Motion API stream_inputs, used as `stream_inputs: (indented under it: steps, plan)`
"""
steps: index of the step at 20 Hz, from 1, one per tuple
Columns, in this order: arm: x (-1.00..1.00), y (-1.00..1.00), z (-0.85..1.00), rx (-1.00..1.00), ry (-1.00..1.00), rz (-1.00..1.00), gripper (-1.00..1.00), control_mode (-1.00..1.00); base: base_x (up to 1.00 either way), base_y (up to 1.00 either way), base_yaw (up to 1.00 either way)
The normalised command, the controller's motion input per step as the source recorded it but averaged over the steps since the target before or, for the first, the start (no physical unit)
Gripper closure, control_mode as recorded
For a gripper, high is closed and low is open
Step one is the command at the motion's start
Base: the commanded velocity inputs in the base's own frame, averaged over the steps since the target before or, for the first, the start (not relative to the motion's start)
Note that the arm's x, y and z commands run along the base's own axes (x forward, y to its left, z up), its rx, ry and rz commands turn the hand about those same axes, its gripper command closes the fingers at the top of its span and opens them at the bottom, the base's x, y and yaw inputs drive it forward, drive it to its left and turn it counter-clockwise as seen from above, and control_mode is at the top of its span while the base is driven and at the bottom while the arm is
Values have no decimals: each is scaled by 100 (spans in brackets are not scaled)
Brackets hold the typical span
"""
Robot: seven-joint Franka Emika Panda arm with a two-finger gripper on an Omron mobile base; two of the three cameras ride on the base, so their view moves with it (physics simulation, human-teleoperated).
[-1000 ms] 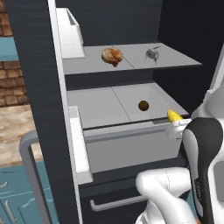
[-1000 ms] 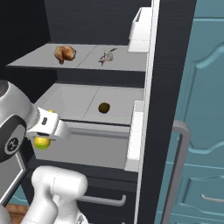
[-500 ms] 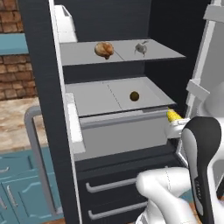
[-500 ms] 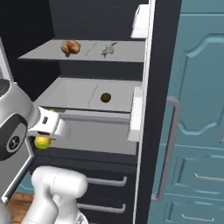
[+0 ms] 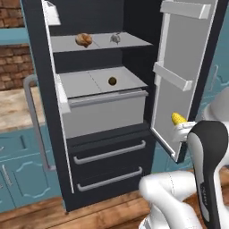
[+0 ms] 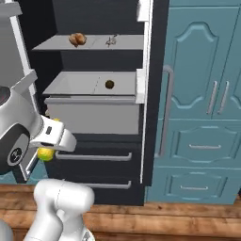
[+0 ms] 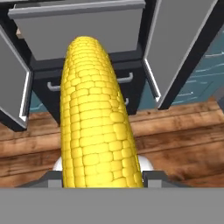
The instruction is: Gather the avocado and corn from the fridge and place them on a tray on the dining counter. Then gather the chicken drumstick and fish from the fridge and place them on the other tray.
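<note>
My gripper (image 7: 103,177) is shut on the corn (image 7: 94,118), a bright yellow cob that runs up the middle of the hand view. The corn (image 5: 178,118) sits at the hand beside the open right door of the fridge (image 5: 179,76), well out in front of the shelves. From the other side the corn (image 6: 45,153) peeks out under the white hand. The avocado (image 5: 112,81) (image 6: 109,84) lies on the lower pale shelf. On the upper shelf lie the chicken drumstick (image 5: 83,40) (image 6: 77,39) and the fish (image 5: 115,39) (image 6: 112,41). Dining counter and trays are out of view.
Both fridge doors stand open, and two dark drawers (image 5: 109,152) with grey handles sit under the shelves. Tall teal cabinets (image 6: 202,94) stand right of the fridge. A stone top (image 5: 11,107) on teal cabinets lies to its left. Below is a wooden floor (image 7: 183,131).
The whole picture has shifted: the base has backed away from the fridge, which now looks smaller and farther. The corn stays in the gripper.
</note>
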Motion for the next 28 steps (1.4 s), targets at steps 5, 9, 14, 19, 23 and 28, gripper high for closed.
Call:
stream_inputs:
  steps: [5, 9, 14, 19, 23, 28]
  plan:
    - [0, 0, 0, 0, 0, 0, 100, 100, -89, 31, -23]
    - [0, 0, 0, 0, 0, 0, 100, 100, -83, 30, -17]
    - [0, 0, 0, 0, 0, 0, 100, 100, -66, 9, 29]
    - [0, 0, 0, 0, 0, 0, 100, 100, -60, 11, 42]
    - [0, 0, 0, 0, 0, 0, 100, 100, -57, 17, 44]
    - [0, 0, 0, 0, 0, 0, 100, 100, -56, 16, 46]
